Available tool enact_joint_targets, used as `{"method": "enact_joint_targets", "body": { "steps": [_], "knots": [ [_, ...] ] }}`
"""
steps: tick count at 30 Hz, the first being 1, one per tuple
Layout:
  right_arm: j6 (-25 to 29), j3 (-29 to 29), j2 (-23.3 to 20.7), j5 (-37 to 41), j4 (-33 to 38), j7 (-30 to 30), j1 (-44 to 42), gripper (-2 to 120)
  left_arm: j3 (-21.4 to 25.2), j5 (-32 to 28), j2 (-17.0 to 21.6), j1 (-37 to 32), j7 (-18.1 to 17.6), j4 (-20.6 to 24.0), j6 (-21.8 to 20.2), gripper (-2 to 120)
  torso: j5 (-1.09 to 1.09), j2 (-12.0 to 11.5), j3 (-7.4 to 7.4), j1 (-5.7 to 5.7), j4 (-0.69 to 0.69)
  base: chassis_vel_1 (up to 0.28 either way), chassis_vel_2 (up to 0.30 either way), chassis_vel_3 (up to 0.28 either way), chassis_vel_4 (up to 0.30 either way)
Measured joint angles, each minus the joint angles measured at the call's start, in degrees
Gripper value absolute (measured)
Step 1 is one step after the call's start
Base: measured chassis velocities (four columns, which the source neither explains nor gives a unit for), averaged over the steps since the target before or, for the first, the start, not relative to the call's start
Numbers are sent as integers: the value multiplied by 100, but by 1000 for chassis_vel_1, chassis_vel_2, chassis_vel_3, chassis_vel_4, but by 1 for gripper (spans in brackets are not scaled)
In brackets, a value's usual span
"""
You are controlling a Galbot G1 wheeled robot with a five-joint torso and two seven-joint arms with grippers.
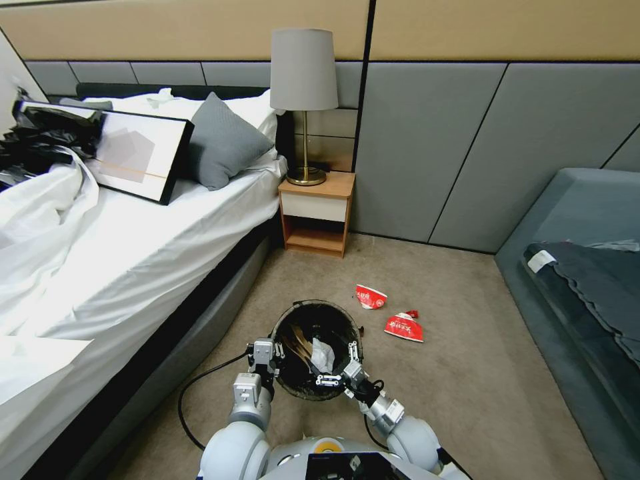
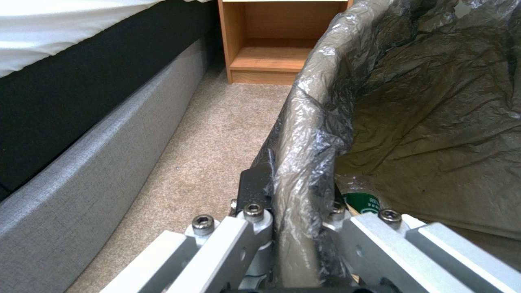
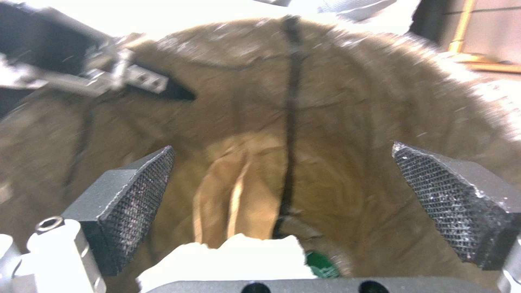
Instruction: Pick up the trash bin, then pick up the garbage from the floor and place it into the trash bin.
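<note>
L tool [image 1: 266, 358] clamped on trash bin [image 1: 316, 313] rim; R tool [image 1: 340, 377] apart over bin.

Trash bin [image 1: 319, 313] with dark liner, raised above the carpet.
It holds tan paper and white tissue; two red-and-white wrappers [image 1: 371, 297] lie nearby on the carpet.

The trash bin [image 1: 315, 347] is held at six o'clock above the floor [image 1: 467, 373]; two wrappers [image 1: 371, 297] [image 1: 404, 327] lie at its two o'clock, the bed [image 1: 133, 253] at nine, the nightstand [image 1: 317, 213] at twelve.
</note>
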State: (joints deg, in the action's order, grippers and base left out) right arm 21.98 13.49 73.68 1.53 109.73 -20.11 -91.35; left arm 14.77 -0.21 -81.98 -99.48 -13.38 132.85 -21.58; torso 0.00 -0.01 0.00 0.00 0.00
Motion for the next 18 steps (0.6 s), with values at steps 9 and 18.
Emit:
{"method": "enact_joint_targets", "body": {
  "steps": [9, 18],
  "knots": [
    [128, 113, 35, -34, 155, 197, 0, 100, 74, -17, -7, 19, 0, -2, 0, 2, 0, 0, 0, 0, 0, 0, 0, 0, 0],
    [489, 575, 464, -866, 1271, 1460, -127, 100, 194, -42, -47, 62, 0, -101, 24, 2, 0, 0, 0, 0, 0, 0, 0, 0, 0]
  ]
}}
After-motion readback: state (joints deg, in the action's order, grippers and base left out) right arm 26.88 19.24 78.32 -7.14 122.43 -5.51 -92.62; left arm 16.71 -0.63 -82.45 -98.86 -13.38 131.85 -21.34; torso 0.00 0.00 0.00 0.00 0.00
